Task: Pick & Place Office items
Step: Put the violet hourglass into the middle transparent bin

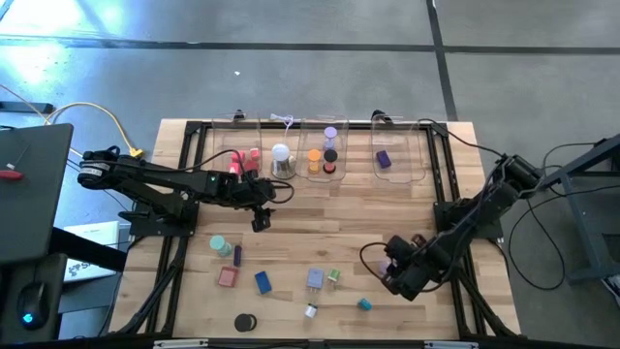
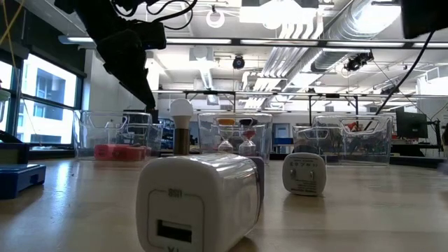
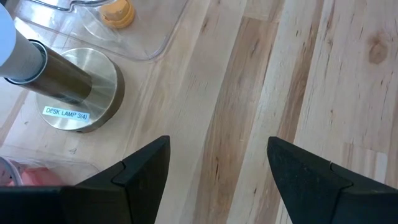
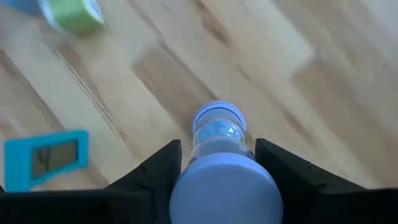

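Surface: a pale wooden plank table [image 1: 320,242] framed by a black metal rail, on grey floor; the low view looks across it into an open workshop with ceiling ducts.
Landmark: a row of clear plastic bins [image 1: 320,155] along the table's far edge; every place below is given from it.
Left of the row: the left gripper [image 1: 260,219] hangs just in front of the pink-filled bin, beside the white-domed desk lamp on a brushed silvery base [image 3: 78,93]. Its fingers [image 3: 140,171] stand well apart over bare wood, with nothing between them.
In front of the row, middle: loose office items lie scattered on the near half of the table, among them a teal cylinder [image 1: 219,244], a pink square block [image 1: 227,277], a blue block [image 1: 263,282] and a black disc [image 1: 244,321].
Right of the row: the right gripper [image 1: 392,271] is low over the near right part of the table, its jaws partly closed around a pale lavender hourglass-like cylinder [image 4: 219,162].
Key relation: the cylinder's long axis runs forward along the right fingers, not across them; it sits well apart from the bins, and the right arm is the nearer one.
Judgement: the grip looks made, so the coming move likely calls for a lift and a carry toward the bins.
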Robot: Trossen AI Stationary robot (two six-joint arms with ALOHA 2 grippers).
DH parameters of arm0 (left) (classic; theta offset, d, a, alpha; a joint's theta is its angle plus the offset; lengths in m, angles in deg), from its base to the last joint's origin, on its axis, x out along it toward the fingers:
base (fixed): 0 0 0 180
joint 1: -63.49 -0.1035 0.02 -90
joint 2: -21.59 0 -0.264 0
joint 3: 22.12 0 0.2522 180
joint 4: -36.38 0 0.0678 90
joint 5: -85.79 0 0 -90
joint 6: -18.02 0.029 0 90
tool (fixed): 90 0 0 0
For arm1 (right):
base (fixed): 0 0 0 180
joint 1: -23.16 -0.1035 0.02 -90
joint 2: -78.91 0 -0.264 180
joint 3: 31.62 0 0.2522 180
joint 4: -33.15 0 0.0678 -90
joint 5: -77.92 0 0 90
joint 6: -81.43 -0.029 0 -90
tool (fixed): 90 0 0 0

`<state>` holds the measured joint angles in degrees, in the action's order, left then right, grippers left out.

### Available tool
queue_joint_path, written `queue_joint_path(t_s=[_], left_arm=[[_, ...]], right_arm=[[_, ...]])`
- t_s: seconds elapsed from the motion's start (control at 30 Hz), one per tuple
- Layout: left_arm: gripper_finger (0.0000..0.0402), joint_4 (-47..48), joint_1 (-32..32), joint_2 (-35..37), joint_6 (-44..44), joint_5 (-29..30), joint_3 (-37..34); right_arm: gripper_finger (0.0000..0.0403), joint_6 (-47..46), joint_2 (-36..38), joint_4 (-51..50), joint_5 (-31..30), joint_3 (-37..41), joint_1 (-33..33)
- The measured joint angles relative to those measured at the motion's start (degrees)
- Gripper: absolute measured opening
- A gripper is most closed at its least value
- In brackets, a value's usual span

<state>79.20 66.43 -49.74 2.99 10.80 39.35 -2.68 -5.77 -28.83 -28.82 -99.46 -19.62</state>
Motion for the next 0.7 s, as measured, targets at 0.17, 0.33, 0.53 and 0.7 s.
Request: queue_joint_path(t_s=[0.17,0.33,0.53,0.7], left_arm=[[0.0262,0.0,0.0,0.0,0.0,0.0,0.0],[0.0262,0.0,0.0,0.0,0.0,0.0,0.0],[0.0262,0.0,0.0,0.0,0.0,0.0,0.0],[0.0262,0.0,0.0,0.0,0.2,0.0,0.0]], right_arm=[[0.018,9.2,0.0,4.5,-5.3,0.0,3.2],[0.018,18.8,0.0,10.0,-7.9,0.0,7.3],[0.018,28.0,0.0,13.3,-5.6,0.0,13.6],[0.018,33.0,0.0,12.8,-2.0,-1.0,19.0]])
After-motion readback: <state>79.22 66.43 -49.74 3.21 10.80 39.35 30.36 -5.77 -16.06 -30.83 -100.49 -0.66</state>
